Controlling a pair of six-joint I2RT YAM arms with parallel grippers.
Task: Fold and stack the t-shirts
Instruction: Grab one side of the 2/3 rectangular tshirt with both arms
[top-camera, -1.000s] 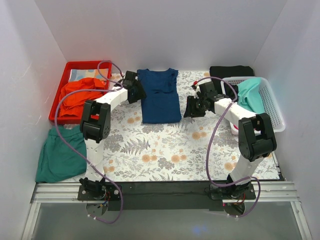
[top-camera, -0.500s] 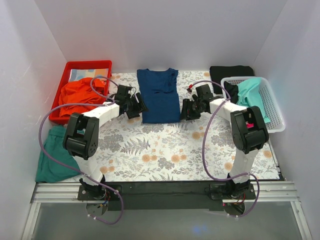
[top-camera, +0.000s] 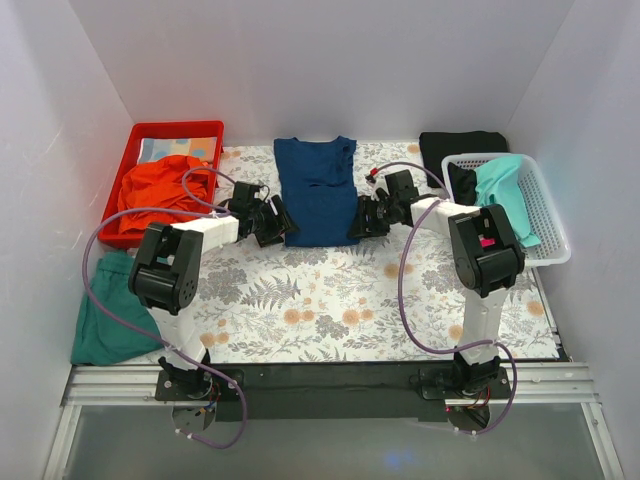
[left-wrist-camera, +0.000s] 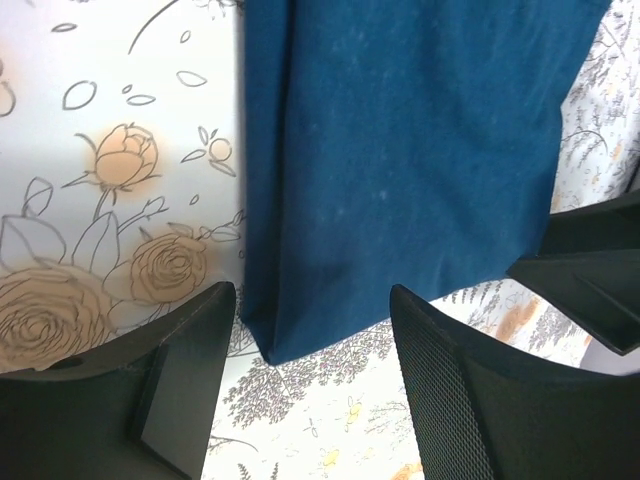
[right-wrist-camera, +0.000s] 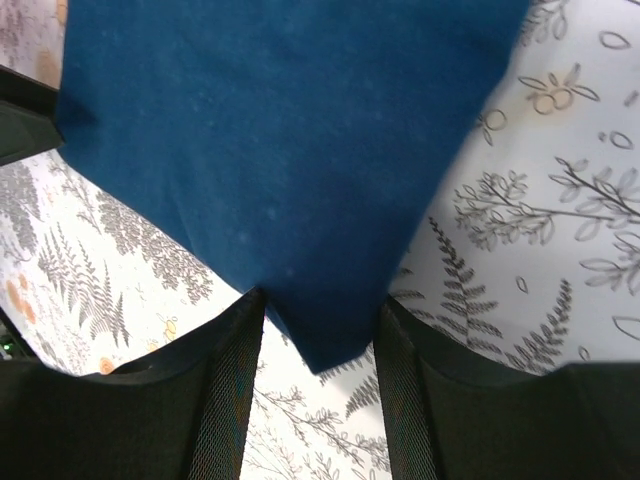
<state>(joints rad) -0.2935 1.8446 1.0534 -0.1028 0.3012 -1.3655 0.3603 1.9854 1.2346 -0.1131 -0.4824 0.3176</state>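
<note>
The navy blue t-shirt (top-camera: 319, 190) lies flat on the floral cloth, folded into a long strip with its collar at the far end. My left gripper (top-camera: 278, 226) is open at its near left corner (left-wrist-camera: 280, 345), the corner lying between the jaws. My right gripper (top-camera: 358, 224) is open at its near right corner (right-wrist-camera: 325, 340), which also lies between the jaws. Neither is closed on the cloth. An orange-red t-shirt (top-camera: 160, 190) lies in the red tray, a turquoise one (top-camera: 505, 190) in the white basket, a black one (top-camera: 460, 145) behind it.
A red tray (top-camera: 125, 160) stands at the far left. A white basket (top-camera: 545, 215) stands at the right. A dark green garment (top-camera: 115, 310) lies at the near left. The floral cloth (top-camera: 330, 300) covers the table. White walls close in three sides.
The left gripper has moved toward me along the shirt's side, and the right one inward, to its near corners. The shirt has not moved.
</note>
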